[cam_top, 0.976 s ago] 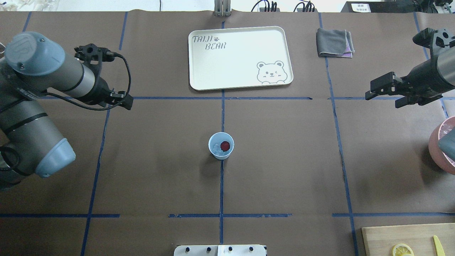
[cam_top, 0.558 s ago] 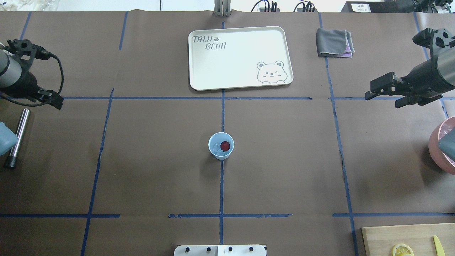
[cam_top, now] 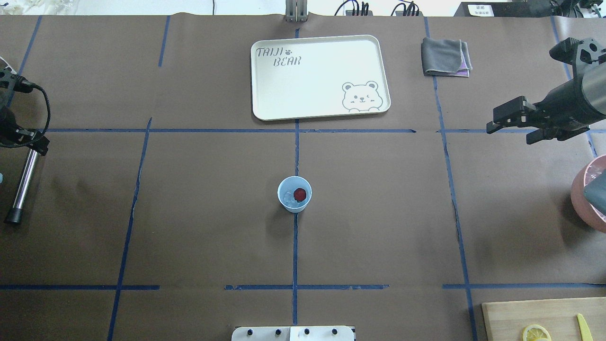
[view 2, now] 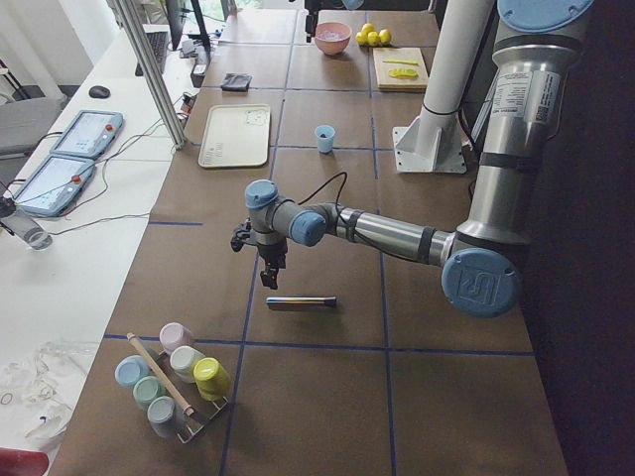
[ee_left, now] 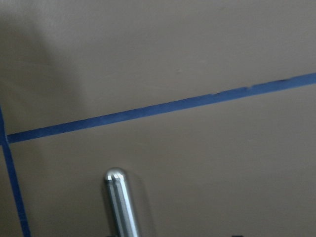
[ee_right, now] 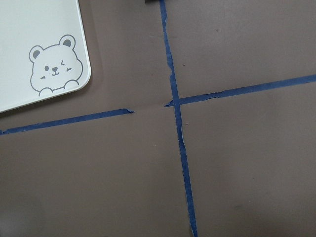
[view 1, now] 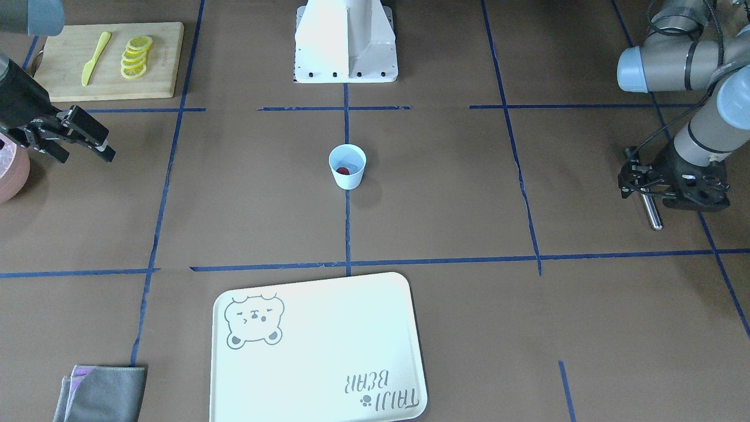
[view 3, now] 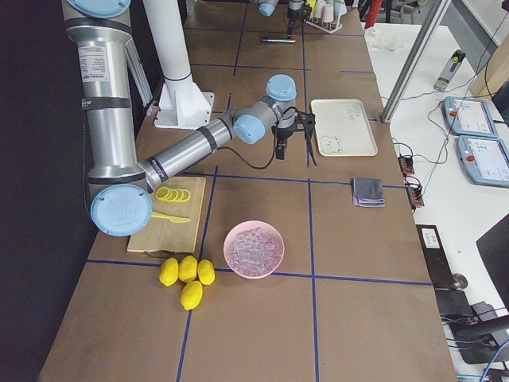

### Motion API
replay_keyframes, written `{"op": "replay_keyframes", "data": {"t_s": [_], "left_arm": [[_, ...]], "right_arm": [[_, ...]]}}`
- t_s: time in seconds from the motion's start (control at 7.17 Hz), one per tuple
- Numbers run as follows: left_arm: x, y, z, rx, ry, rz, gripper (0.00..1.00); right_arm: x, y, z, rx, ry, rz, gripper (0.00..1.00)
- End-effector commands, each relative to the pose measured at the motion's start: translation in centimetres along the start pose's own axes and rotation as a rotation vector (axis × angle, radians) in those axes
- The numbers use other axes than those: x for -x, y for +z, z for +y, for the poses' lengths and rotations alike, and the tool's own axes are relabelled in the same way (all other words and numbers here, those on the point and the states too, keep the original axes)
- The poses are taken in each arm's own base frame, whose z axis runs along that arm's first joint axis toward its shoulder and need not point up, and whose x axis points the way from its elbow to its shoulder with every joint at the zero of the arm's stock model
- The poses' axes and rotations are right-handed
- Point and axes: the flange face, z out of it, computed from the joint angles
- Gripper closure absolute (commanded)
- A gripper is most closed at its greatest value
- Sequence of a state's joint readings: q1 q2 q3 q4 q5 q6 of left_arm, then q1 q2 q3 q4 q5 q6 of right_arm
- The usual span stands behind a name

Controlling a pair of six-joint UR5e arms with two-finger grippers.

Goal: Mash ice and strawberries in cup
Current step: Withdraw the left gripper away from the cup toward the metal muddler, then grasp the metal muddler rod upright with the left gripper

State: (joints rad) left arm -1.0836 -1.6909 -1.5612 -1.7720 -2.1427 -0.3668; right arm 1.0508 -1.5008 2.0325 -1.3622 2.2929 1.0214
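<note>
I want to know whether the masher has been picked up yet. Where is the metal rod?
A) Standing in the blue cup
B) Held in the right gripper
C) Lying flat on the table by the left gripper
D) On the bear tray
C: the metal rod lies flat on the table, with the left gripper over one end of it.

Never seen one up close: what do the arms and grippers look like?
Left arm and right arm: silver-grey tubes, pale blue joint caps, labels. Left gripper and right gripper: black, blocky, two-fingered. A black cable loops by the left wrist.
</note>
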Motion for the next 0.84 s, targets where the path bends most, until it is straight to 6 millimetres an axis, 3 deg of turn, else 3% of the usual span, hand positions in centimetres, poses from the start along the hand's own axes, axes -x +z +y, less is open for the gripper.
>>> {"op": "replay_keyframes", "data": {"t_s": [0.0,0.56,0.7], "left_arm": [[1.9,2.8,0.0,-0.022,0.008,0.034,0.18],[3.3,5.0,0.7,0.030,-0.064,0.043,0.19],[3.5,5.2,0.7,0.034,-0.071,0.042,0.29]], "right_arm": [[0.1,-0.1,0.0,-0.002,-0.001,-0.001,0.01],[0.2,-0.1,0.0,-0.003,-0.003,-0.003,0.01],[0.2,-0.2,0.1,-0.003,-0.003,-0.003,0.01]]}}
